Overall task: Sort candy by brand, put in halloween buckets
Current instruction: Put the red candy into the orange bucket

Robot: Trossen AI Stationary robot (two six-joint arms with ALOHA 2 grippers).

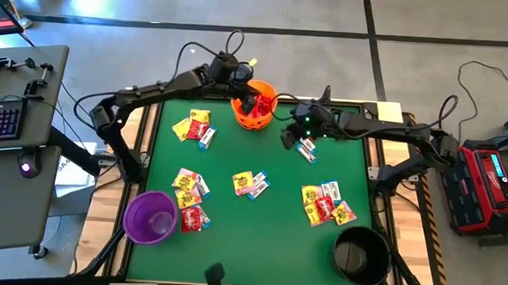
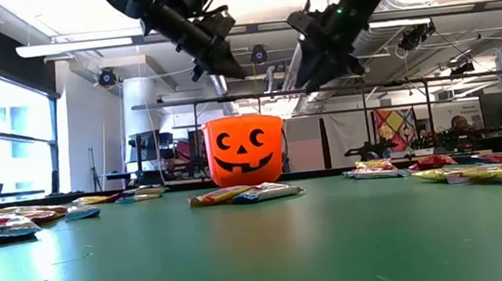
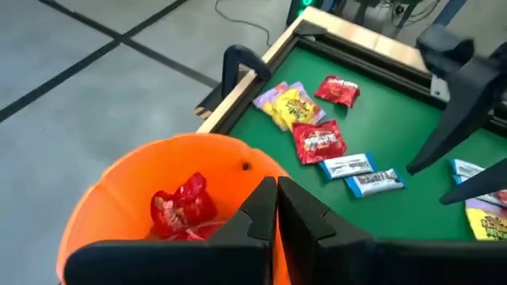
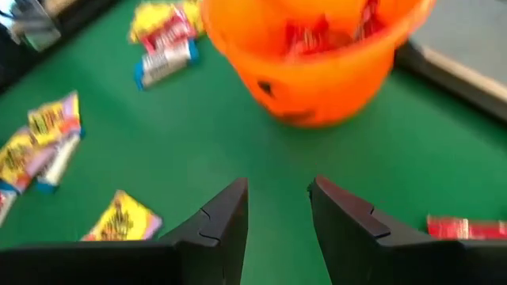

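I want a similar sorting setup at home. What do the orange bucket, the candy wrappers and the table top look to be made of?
Orange bucket: probably moulded plastic, smooth with a slight sheen and a printed black face.
Candy wrappers: likely thin plastic film, crinkled and glossy.
Table top: seemingly a green mat or felt, even and matte, edged by a pale wooden frame.

The pumpkin-faced bucket [image 1: 255, 107] stands at the far middle of the bench [image 1: 267, 238], with candy packets [image 3: 183, 202] inside. The left claw [image 1: 248, 98] hangs over it, and the right claw [image 1: 290, 137] is just beside it. Two other buckets [image 1: 150, 217] [image 1: 362, 255] sit at the near corners. Candy clusters [image 1: 250, 184] lie between them.
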